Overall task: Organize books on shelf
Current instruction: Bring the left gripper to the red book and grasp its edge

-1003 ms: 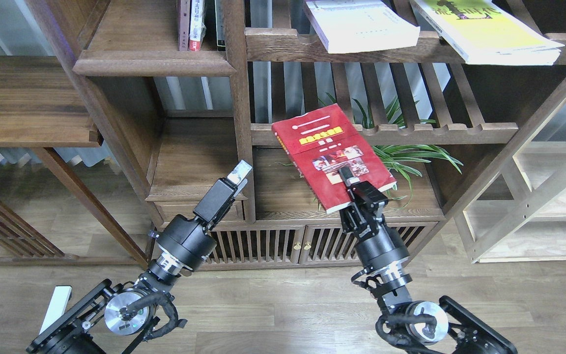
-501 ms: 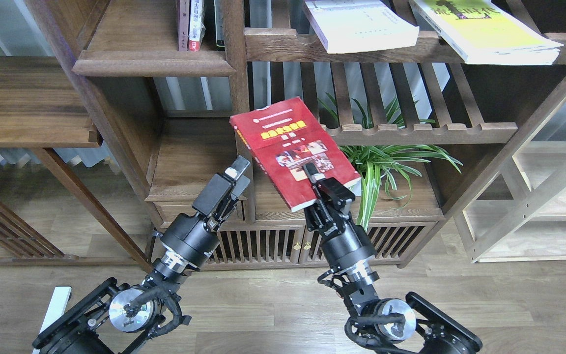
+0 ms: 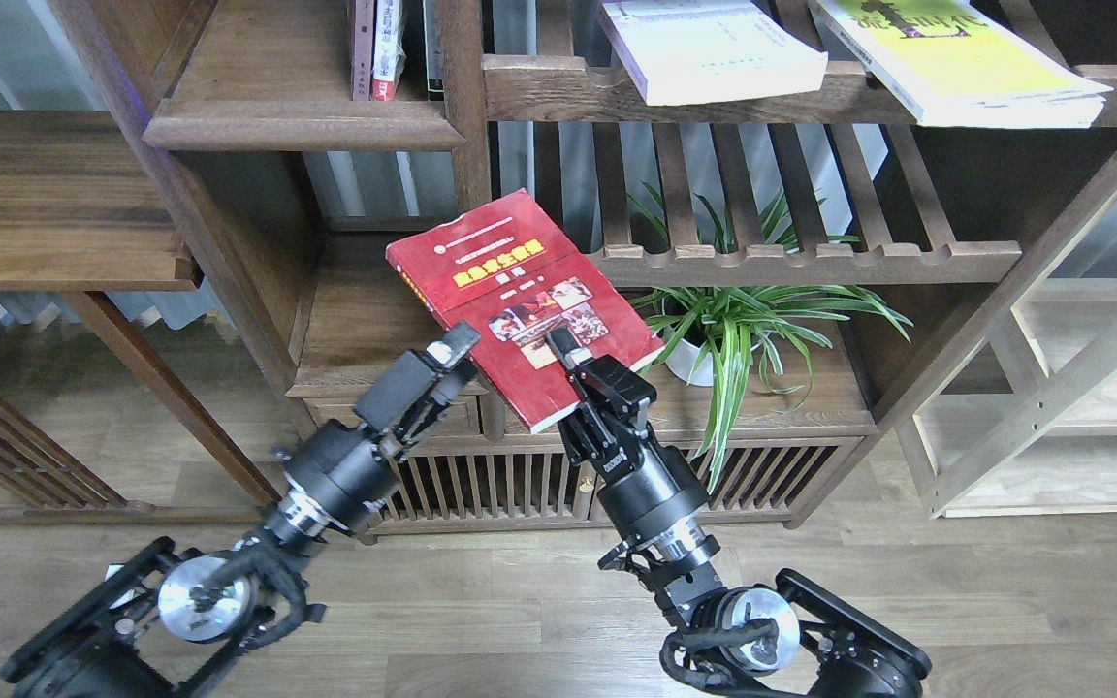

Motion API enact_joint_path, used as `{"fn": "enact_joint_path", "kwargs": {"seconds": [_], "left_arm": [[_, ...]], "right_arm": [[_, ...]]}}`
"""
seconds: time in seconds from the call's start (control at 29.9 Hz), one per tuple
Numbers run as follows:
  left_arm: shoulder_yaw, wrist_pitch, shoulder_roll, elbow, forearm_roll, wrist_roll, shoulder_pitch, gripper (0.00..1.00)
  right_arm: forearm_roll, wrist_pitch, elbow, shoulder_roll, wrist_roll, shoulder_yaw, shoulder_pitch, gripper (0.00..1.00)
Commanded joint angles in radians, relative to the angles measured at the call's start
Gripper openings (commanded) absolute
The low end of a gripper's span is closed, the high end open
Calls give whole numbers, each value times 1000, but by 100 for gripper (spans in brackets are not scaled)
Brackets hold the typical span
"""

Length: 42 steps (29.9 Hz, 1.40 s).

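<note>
Red book (image 3: pixel 520 301) swung further left since last look, now held tilted in air before bookcase post. Our right gripper (image 3: pixel 570 361) pinching its near edge. Left gripper (image 3: pixel 452 351) just beside book; can't tell finger gap. White book (image 3: pixel 714 48), yellow-green book (image 3: pixel 966 63) up on shelf (image 3: pixel 558 92).

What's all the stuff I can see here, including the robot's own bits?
red book: one, dark red with yellow title, held in the air before the bookcase
white book: one, lying on top shelf
yellow-green book: one, top shelf, right
upright volumes: a few, red and white spines, upper left
plant: one, green, white pot, lower board
right gripper: black, clamped on red book
left gripper: black, beside the book's edge
</note>
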Motion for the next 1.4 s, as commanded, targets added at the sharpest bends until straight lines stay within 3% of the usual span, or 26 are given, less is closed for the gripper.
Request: {"fn": "enact_joint_path", "kwargs": {"seconds": [0.0, 0.17, 0.27, 0.33, 0.74, 1.0, 1.37], "left_arm": [[-34, 0, 45, -8, -19, 3, 0, 99], [-24, 0, 118, -34, -145, 23, -3, 99], [-22, 0, 133, -36, -182, 98, -3, 98], [-22, 0, 130, -36, -190, 118, -5, 98], [-13, 0, 115, -22, -208, 127, -52, 97], [27, 0, 118, -17, -274, 129, -66, 95], [38, 0, 116, -3, -262, 126, -64, 83]], "right_arm": [[-4, 0, -6, -1, -7, 0, -8, 4], [-7, 0, -11, 1, -10, -2, -5, 4], [-16, 0, -14, 2, -10, -18, -2, 4], [-24, 0, -14, 7, -10, -31, 3, 4], [-58, 0, -14, 31, -10, -64, 1, 4], [-59, 0, -15, 31, -39, -89, 1, 4], [-59, 0, -15, 34, -40, -91, 1, 4]]}}
